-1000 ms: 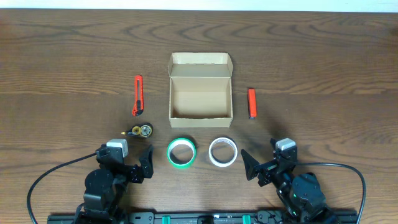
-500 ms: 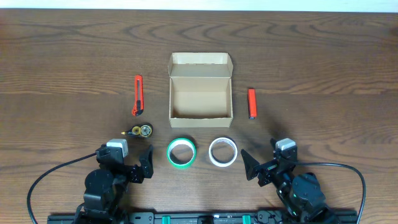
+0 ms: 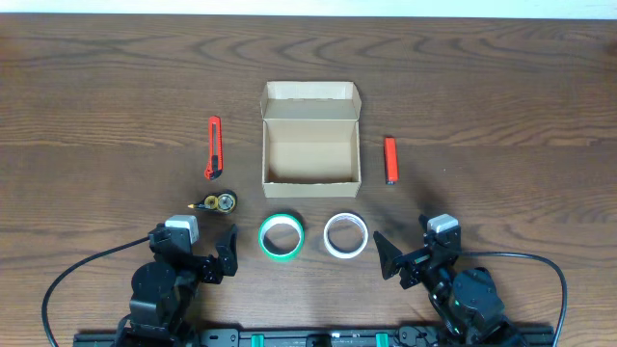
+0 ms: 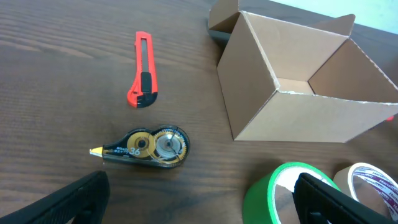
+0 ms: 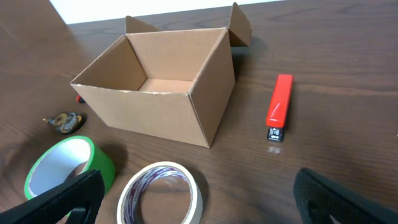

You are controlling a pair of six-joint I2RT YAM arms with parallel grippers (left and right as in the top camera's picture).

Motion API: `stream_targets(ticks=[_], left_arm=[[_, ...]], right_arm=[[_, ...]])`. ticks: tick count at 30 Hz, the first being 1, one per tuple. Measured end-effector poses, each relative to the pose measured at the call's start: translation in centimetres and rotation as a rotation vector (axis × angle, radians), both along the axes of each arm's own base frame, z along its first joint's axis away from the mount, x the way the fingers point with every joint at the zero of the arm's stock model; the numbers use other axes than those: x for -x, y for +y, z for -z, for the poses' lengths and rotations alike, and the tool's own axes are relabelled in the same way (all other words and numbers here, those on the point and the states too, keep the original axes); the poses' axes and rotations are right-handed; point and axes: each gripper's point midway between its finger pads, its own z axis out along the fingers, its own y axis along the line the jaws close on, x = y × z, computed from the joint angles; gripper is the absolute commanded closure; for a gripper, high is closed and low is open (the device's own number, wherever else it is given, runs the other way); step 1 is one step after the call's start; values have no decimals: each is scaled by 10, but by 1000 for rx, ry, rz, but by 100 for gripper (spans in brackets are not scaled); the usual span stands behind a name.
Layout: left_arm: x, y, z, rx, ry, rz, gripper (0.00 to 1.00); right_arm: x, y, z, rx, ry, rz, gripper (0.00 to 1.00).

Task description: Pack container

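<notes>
A green tape roll (image 3: 281,236) and a white tape roll (image 3: 345,235) sit directly before the open container (image 3: 311,145); bare counter (image 3: 116,87) flanks both.

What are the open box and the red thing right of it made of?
The container looks like plain matte tan cardboard: raw pale cut edges, folded flaps. The red stapler seems glossy plastic or painted metal, with a dark tip; its shine leaves that open.

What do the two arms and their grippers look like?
The left arm and right arm are black with rounded joints. Each carries a pale grey block. The left gripper and right gripper have matte black, pointed fingers. A black cable curves away from each arm.
</notes>
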Motion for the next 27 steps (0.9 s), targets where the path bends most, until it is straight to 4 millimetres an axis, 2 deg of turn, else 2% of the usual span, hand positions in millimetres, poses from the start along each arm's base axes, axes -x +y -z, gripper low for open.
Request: stream_targets(ticks=[17,20,22,27], left_arm=[[0,0,0,0,0,0,5],[0,0,0,0,0,0,4],[0,0,0,0,0,0,5],[0,0,0,0,-1,0,5]], right_arm=[[3,-3,2,22,29,8,1],[4,-10,-14,44,48,32,1],[2,-13,-39,54,52,55,1],[-11,-18,-75,87,94,105,1]])
